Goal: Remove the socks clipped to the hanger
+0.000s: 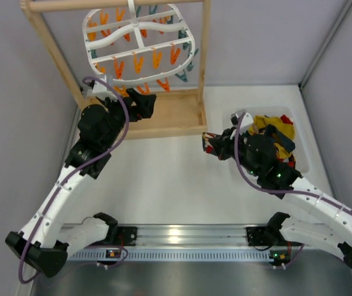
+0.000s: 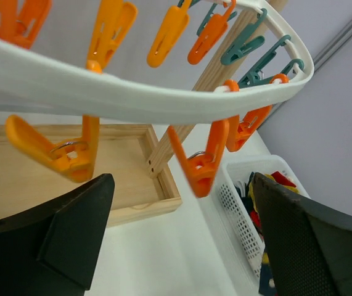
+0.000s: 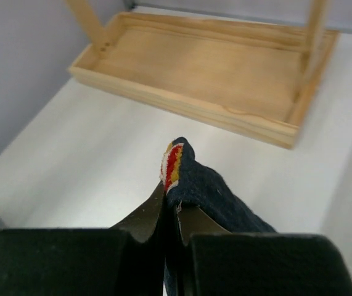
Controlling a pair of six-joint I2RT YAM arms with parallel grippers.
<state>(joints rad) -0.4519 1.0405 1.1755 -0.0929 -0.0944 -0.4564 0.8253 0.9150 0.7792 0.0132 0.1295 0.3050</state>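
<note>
The white hanger [image 1: 185, 43] hangs from the wooden frame, and the orange and teal clips that show carry no sock. My left gripper [image 1: 143, 103] is open just below its near rim. In the left wrist view the hanger ring [image 2: 163, 102] curves overhead, and an orange clip [image 2: 203, 163] dangles between the spread fingers [image 2: 77, 234] without touching them. My right gripper [image 1: 209, 143] hovers over the table, shut on a dark navy sock [image 3: 209, 188] with a red, yellow and white cuff. Red, yellow and dark socks [image 1: 274, 131] lie heaped in the basket.
The wooden frame's tray base [image 1: 166, 117] stands at the back of the table, with its posts rising on either side of the hanger. A white perforated basket [image 1: 303, 157] sits at the right, beside my right arm. Grey walls close in left and right.
</note>
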